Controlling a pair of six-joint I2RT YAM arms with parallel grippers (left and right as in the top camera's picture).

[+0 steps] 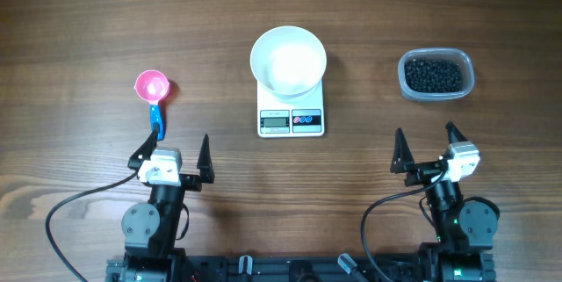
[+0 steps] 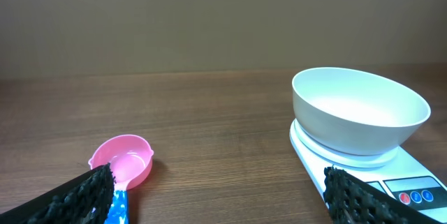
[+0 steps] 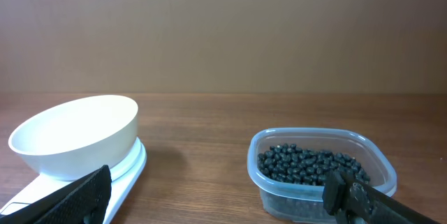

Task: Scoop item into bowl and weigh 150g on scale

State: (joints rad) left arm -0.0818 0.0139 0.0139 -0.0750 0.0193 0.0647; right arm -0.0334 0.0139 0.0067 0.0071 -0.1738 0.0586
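Both pincers stood with their fingers wide apart and gripped nothing: the left pincer (image 1: pixel 175 143) was at the lower left of the overhead frame, the right pincer (image 1: pixel 424 133) at the lower right. The scale (image 1: pixel 291 121) sat on the bench (image 1: pixel 70 45) at upper centre, its display and buttons facing the lower edge. The bowl (image 1: pixel 261 54) rested upright on the scale's platform, its inside showing plain white. The item (image 1: pixel 432 75) lay as a dark heap inside a clear plastic tub (image 1: pixel 403 77) at the upper right, well apart from the scale. A pink scoop (image 1: pixel 151 86) with a blue handle lay on the bench at the upper left, its handle end just beside one finger of the left pincer; contact could not be determined. In the right wrist view, bowl and tub stood apart, lower left and lower right.
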